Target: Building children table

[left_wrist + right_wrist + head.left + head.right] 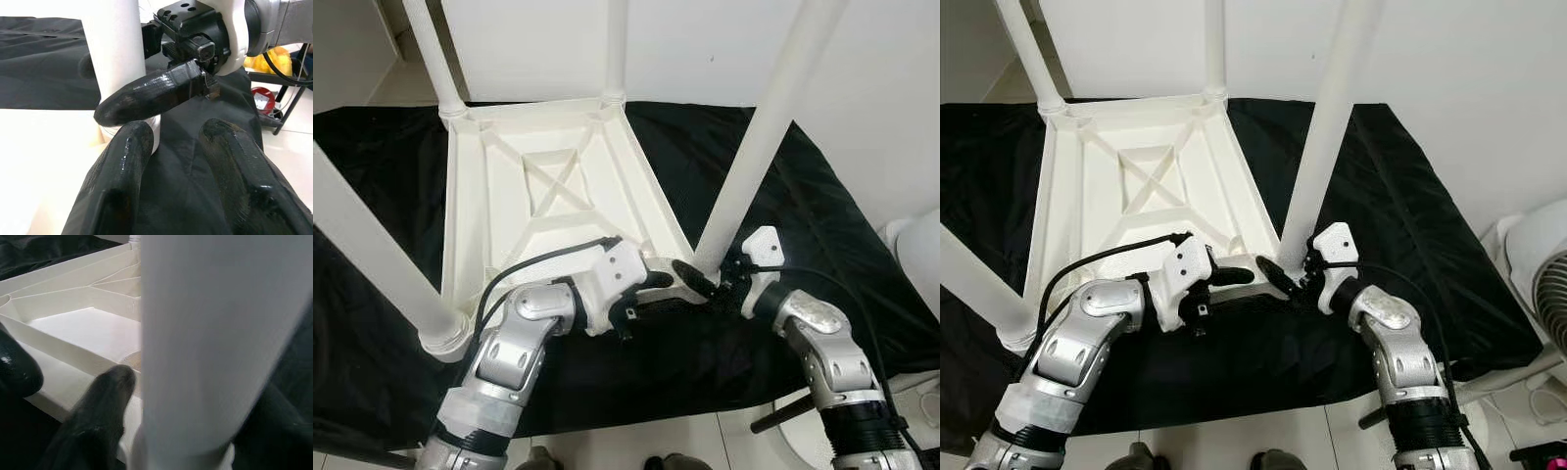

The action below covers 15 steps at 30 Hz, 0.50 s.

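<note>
Item: white plastic children's table (548,186), lying upside down on a black sheet (822,245) spread over a raised worktop above a pale tiled floor (636,441). The ribbed underside faces up, with a raised cross brace at its middle. Four white legs stand upward from the corner sockets: far-left leg (435,59), far-right leg (615,49), near-left leg (372,264), near-right leg (764,127).

Right claw (713,282): at the base of the near-right leg, where the leg meets its socket. In the right wrist view the leg (220,342) stands between the two black fingers (98,416), one on each side and close against it; the claw is closed around the leg.

Left claw (674,279): reaching in from the left toward the same corner, low over the table's near edge. In the left wrist view its fingers (122,186) are spread apart with nothing between them, tips just beside the leg base (117,63); one finger of the right claw (151,93) crosses in front of them.

Surroundings: white wall (705,39) behind the table; a white fan (1547,284) at the right edge, on the floor beside the sheet.
</note>
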Tool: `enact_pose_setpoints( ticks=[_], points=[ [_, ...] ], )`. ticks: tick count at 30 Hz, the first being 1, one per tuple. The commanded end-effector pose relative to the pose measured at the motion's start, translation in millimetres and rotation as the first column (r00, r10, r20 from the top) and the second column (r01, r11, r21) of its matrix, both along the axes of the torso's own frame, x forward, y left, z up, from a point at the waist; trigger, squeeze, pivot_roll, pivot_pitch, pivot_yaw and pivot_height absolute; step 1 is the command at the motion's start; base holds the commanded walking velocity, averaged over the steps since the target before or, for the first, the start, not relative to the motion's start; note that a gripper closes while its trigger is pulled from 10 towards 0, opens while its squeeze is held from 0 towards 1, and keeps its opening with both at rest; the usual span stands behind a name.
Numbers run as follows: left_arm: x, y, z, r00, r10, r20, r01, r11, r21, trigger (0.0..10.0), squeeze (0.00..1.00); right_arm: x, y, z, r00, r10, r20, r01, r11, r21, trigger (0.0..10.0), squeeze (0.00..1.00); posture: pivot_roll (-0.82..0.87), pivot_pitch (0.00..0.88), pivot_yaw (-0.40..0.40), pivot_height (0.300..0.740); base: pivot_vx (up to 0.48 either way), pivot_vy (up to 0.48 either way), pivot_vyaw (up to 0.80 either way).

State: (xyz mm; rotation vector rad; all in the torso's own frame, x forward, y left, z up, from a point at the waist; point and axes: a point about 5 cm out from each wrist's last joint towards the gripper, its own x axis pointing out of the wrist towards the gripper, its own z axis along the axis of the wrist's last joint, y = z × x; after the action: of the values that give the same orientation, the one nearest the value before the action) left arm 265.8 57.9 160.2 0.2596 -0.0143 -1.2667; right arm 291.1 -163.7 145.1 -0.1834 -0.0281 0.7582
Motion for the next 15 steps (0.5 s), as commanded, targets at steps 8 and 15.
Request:
enact_pose_setpoints(
  ticks=[8, 15],
  points=[
    [-1.8, 0.0, -0.2, 1.0, 0.013, -0.002, -0.013, 1.0, 0.006, 10.0, 0.0, -2.5, -6.4, -10.6, 0.998, 0.037, -0.046, -0.037, 0.999, 0.006, 0.0, 0.0, -0.1, 0.029, -0.01, 0.74, 0.0, 0.0, 0.0],
    [-1.8, -1.1, 0.2, 1.0, 0.007, -0.004, -0.007, 1.0, 0.005, 10.0, 0.0, -6.2, -3.7, -11.6, 0.999, -0.017, -0.051, 0.017, 1.0, 0.004, 10.0, 0.0, -0.11, 0.039, -0.007, 0.74, 0.0, 0.0, 0.0]
  ],
)
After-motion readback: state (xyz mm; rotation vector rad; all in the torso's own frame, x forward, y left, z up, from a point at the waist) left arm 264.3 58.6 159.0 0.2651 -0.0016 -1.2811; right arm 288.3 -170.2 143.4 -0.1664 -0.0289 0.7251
